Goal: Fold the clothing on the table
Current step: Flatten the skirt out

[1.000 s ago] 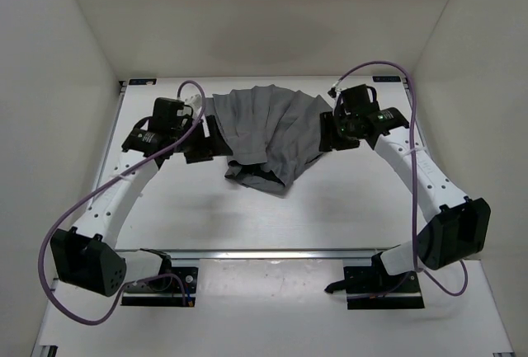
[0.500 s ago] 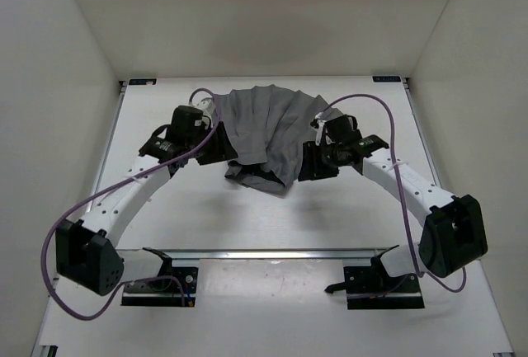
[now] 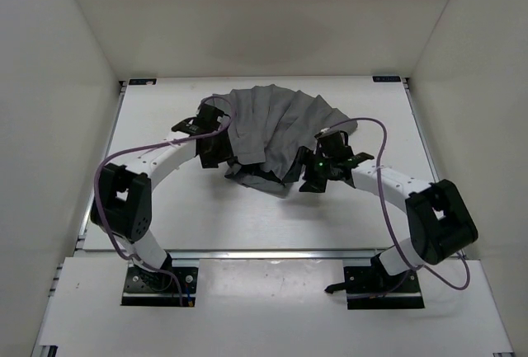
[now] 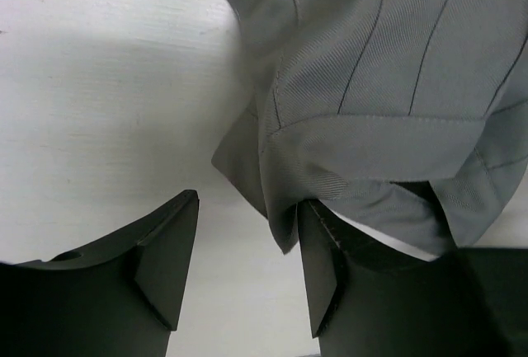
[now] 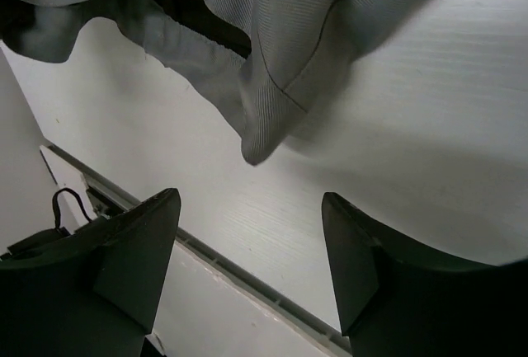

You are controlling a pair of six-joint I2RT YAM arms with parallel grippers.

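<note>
From above, I am looking down on the clothing (image 3: pixel 276 126), which is lying bunched in a fan of pleats on the far half of the table (image 3: pixel 165 209), with a darker fold showing at its near edge. My left gripper (image 3: pixel 211 149) is sitting against the garment's left side and my right gripper (image 3: pixel 312 174) is hanging at its near right corner. From this height I cannot tell how either set of jaws is standing.

Through my left wrist camera, my left gripper (image 4: pixel 249 204) is standing spread. A hemmed corner of the clothing (image 4: pixel 379 85) is drooping into the gap and resting against the inner face of my right-hand finger (image 4: pixel 326 274). The other finger is apart from the cloth, so I am not pinching anything.

Through my right wrist camera, my right gripper (image 5: pixel 252 200) is also standing spread wide, with only bare table (image 5: pixel 429 126) between the jaws. A corner of the clothing (image 5: pixel 280 68) is hanging just beyond the fingertips, not touching them. A rail (image 5: pixel 214 254) is running along the table's edge.
</note>
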